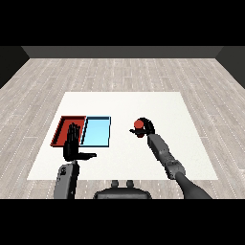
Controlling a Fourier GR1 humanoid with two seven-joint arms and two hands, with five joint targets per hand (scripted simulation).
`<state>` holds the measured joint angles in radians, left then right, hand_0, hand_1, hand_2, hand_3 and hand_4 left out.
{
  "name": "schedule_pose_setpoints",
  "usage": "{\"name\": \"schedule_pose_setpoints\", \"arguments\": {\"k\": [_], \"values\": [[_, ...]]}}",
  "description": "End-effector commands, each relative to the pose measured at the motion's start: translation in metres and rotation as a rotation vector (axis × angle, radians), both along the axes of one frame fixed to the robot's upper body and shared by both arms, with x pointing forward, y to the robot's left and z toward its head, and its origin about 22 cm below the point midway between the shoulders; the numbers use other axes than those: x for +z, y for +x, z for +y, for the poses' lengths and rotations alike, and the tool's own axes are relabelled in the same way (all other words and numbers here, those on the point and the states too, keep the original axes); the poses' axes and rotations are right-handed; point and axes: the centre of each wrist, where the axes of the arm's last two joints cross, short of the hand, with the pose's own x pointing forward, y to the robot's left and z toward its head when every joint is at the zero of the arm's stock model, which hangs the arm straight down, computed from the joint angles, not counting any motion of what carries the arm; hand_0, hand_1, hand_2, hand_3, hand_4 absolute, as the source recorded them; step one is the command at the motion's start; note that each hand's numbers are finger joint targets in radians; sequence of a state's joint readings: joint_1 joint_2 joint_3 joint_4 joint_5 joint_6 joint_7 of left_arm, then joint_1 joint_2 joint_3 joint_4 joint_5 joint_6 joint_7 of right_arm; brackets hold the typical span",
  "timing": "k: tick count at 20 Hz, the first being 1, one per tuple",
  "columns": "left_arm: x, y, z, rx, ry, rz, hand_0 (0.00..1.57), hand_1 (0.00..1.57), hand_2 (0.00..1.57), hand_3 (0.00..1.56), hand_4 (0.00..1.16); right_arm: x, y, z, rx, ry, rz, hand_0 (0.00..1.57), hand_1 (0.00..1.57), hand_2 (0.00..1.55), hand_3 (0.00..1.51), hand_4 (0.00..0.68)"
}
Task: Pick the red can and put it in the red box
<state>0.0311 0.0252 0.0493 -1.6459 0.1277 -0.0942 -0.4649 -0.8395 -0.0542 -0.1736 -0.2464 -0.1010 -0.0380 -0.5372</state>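
One hand busy: my right hand (146,128) was curled round red can (139,124), well right of red tray (61,125). Left hand (72,143) hung flat-fingered at tray's near edge, so I reckoned best carry can high over blue tray (98,131), keeping it upright.

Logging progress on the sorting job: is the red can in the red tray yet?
Not yet. The red can is in the right hand, right of the light blue tray; the red tray lies far left.
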Motion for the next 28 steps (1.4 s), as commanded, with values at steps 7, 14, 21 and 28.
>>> {"name": "schedule_pose_setpoints", "arguments": {"k": [7,14,21,28], "values": [[0.002,-0.011,-0.002,0.0,-0.011,-0.002,0.0,0.0,0.0,0.0,0.0,0.01,0.008,-0.013,-0.021,-0.024,-0.049,1.53,1.53,1.47,1.4,0.578],[0.0,0.01,0.005,-0.03,-0.004,0.02,0.0,0.0,0.0,0.0,0.0,0.049,0.021,0.009,-0.026,-0.005,-0.18,1.55,1.55,1.46,1.38,0.581],[0.019,0.004,-0.011,-0.058,0.052,0.006,0.0,0.0,0.0,0.0,0.0,0.08,0.02,-0.039,-0.026,0.026,-0.294,1.54,1.54,1.47,1.4,0.617],[0.032,0.009,-0.051,-0.16,0.072,0.051,0.0,0.0,0.0,0.0,0.0,0.114,-0.009,-0.055,-0.019,0.05,-0.449,1.46,1.46,1.42,1.39,0.633]]}}
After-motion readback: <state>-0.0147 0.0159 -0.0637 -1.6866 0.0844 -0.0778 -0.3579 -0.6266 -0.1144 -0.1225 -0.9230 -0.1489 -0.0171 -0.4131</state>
